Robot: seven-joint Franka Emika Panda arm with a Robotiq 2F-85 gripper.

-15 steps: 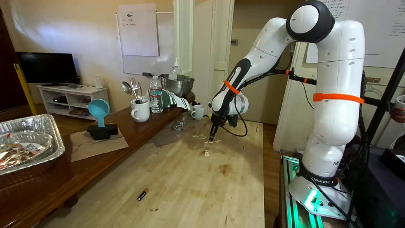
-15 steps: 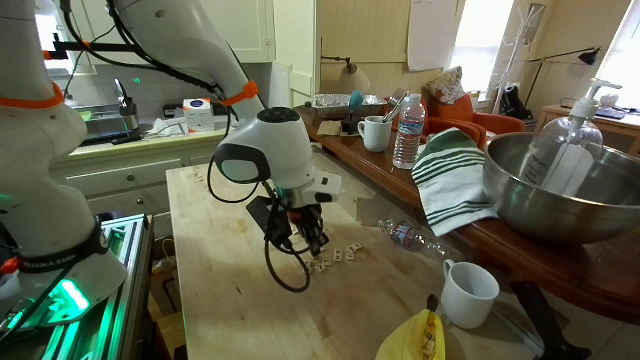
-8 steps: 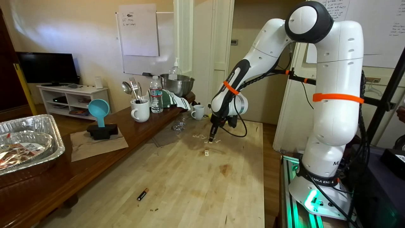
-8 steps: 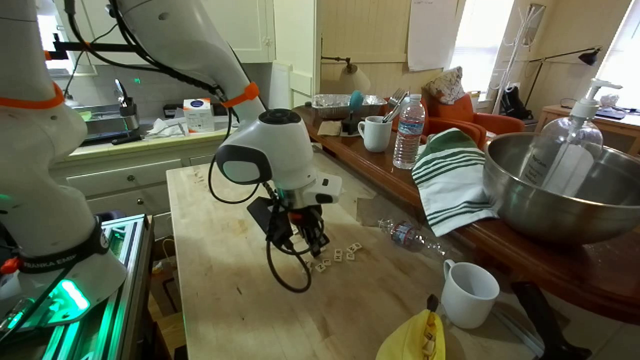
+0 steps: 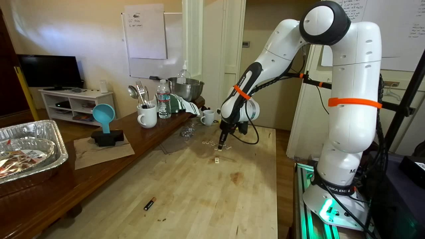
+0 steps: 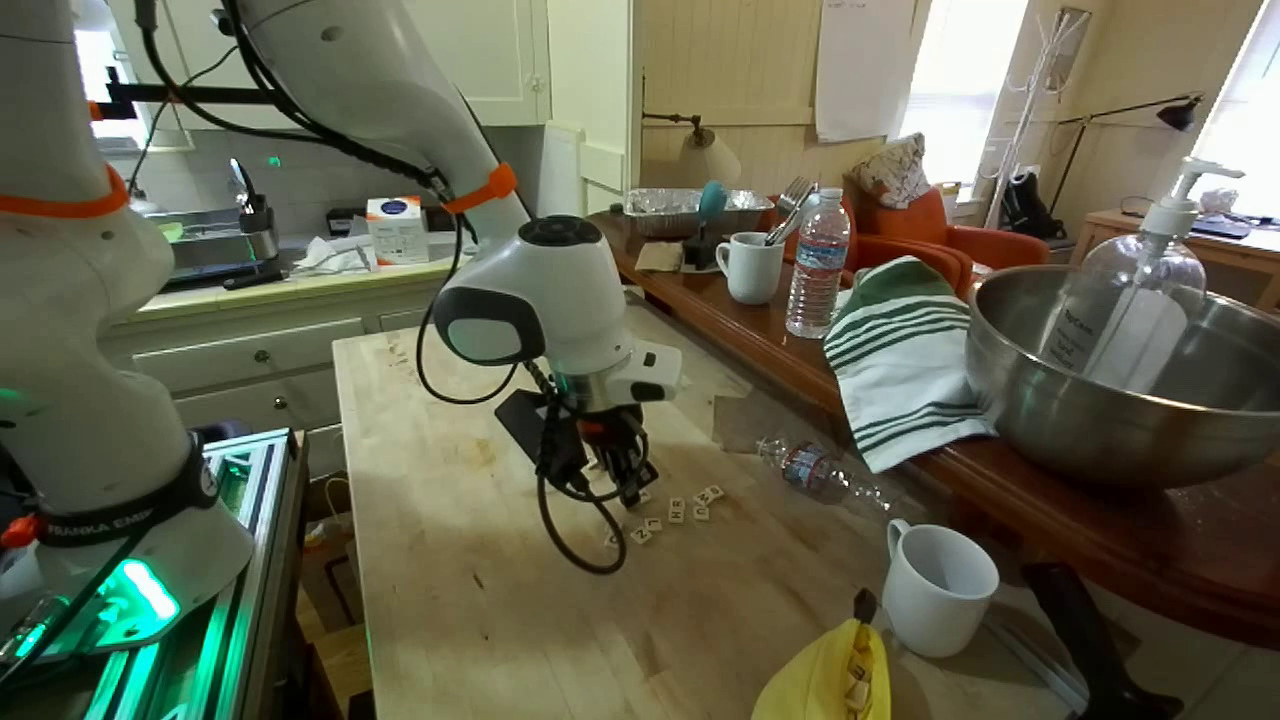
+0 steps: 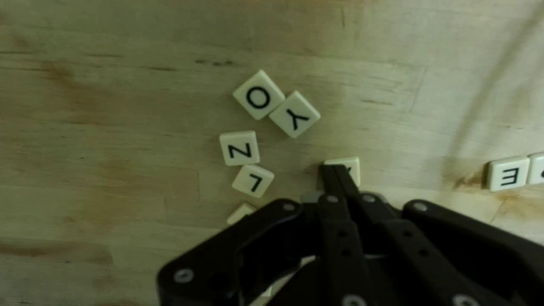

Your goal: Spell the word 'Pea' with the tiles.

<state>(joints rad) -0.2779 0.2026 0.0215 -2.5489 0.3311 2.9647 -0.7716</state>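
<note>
My gripper [image 7: 333, 166] is shut, its two fingertips pressed together with nothing between them. In the wrist view the tips cover part of a cream tile [image 7: 353, 172] whose letter is mostly hidden; I cannot tell if they touch it. To the right lie an E tile [image 7: 508, 173] and, beside it, another tile [image 7: 537, 168] cut by the edge. To the left lie tiles O [image 7: 258, 97], Y [image 7: 294, 114], one like N or Z [image 7: 239, 148] and L [image 7: 253, 180]. The E pair [image 5: 216, 160] stands apart from the cluster in an exterior view, near my gripper [image 5: 220, 148].
A battery [image 5: 149, 203] lies on the wooden table [image 5: 199, 186]. A white mug [image 6: 940, 590], a yellow banana-shaped pouch [image 6: 825, 680] and a lying plastic bottle [image 6: 820, 475] are around the tiles. The raised brown counter [image 6: 900, 480] bears a steel bowl [image 6: 1100, 430] and a towel [image 6: 905, 365].
My gripper has shifted slightly toward the separate E pair, low over the table. The E pair and the other visible tiles look unmoved. A person's hand at one edge is gone from view.
</note>
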